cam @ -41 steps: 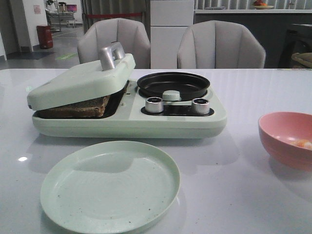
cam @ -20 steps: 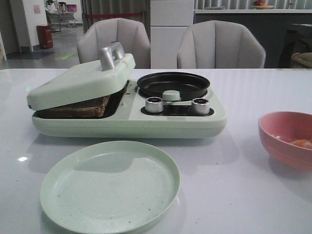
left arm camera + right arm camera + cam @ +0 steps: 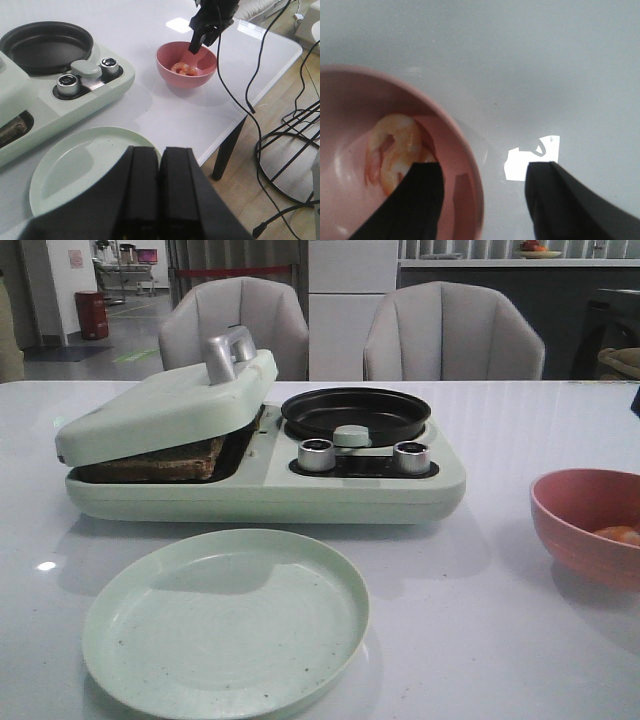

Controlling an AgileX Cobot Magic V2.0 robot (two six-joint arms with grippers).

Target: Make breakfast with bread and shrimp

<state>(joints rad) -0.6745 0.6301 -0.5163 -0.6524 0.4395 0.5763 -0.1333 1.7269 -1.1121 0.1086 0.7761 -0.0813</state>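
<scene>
Shrimp [image 3: 395, 150] in pink bowl [image 3: 465, 165] was judged soft, slippery; mid-body pinch advised. Right gripper [image 3: 482, 200] was spread wide, empty.

Shrimp [image 3: 183, 68] in bowl [image 3: 172, 80], right of plate [image 3: 226, 620]

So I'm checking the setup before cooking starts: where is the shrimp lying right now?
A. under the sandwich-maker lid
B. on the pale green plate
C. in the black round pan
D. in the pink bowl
D: the shrimp lies inside the pink bowl, seen in both wrist views, while the black pan and green plate hold nothing and only bread shows under the lid.
</scene>
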